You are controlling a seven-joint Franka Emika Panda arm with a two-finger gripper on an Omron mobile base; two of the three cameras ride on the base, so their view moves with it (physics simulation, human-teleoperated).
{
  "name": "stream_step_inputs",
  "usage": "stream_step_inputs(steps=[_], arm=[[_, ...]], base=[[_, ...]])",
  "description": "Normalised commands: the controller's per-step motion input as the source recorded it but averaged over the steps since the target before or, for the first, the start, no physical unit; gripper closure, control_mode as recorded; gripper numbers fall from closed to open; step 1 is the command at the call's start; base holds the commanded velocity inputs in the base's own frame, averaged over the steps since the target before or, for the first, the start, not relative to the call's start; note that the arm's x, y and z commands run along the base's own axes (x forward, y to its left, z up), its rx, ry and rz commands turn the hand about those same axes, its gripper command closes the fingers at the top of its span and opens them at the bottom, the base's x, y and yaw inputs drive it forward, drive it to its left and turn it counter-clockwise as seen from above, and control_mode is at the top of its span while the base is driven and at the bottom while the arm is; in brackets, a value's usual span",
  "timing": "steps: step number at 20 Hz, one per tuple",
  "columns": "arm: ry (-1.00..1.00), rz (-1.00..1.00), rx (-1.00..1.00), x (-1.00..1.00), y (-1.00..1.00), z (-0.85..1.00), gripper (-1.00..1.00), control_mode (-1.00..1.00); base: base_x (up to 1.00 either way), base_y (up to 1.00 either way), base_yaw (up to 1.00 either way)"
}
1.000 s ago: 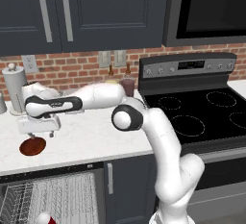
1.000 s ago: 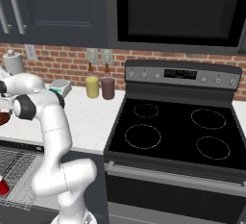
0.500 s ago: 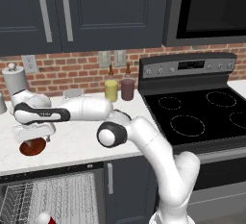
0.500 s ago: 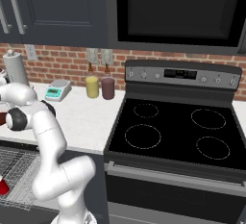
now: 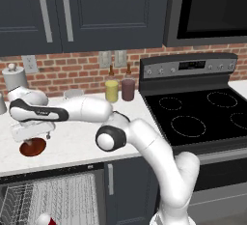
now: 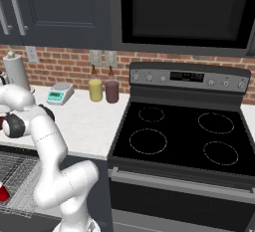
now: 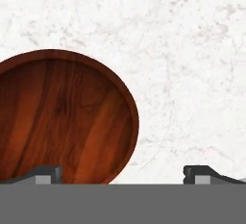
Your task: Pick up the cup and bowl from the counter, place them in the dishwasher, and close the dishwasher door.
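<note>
Tool (image 7: 123, 175) hovers right over the bowl (image 7: 62, 117), fingers spread apart, nothing between them: in the hand view one fingertip (image 7: 45, 174) sits over the bowl's brown inside, the other over bare counter (image 7: 192, 64) past the rim. From the left base view the tool (image 5: 33, 133) hangs just above the bowl (image 5: 33, 147), near the counter's front edge.

Biggest first: the black stove (image 5: 202, 118) takes up the right side, well apart from the work. The white marble counter (image 5: 77, 144) runs from it to the left. Below the front edge the dishwasher (image 5: 53, 195) stands open, its grey wire rack (image 5: 62, 197) pulled into sight, and there's the red cup (image 5: 44, 218) in it, at the bottom of the picture; the right base view also catches the cup (image 6: 3, 193) down on the rack (image 6: 20, 176).

The bowl itself: round, shallow, reddish-brown with a wood grain running across its inside, and it holds nothing. It lies flat on the marble.

Around the bowl there is open marble toward the stove. Back by the brick wall stand a paper towel roll (image 6: 16, 71), a small scale (image 6: 58, 94), a yellow bottle (image 5: 111, 91) and a maroon bottle (image 5: 128, 89) side by side.
</note>
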Motion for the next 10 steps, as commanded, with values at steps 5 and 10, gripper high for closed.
stream_step_inputs(steps=[5, 10], arm=[[-0.08, 0.00, 0.25, 0.00, -0.60, -0.03, -1.00, -1.00], [-0.03, 0.02, 0.34, -0.07, -0.72, -0.25, -1.00, -1.00]], base=[[0.00, 0.00, 0.00], [0.00, 0.00, 0.00]])
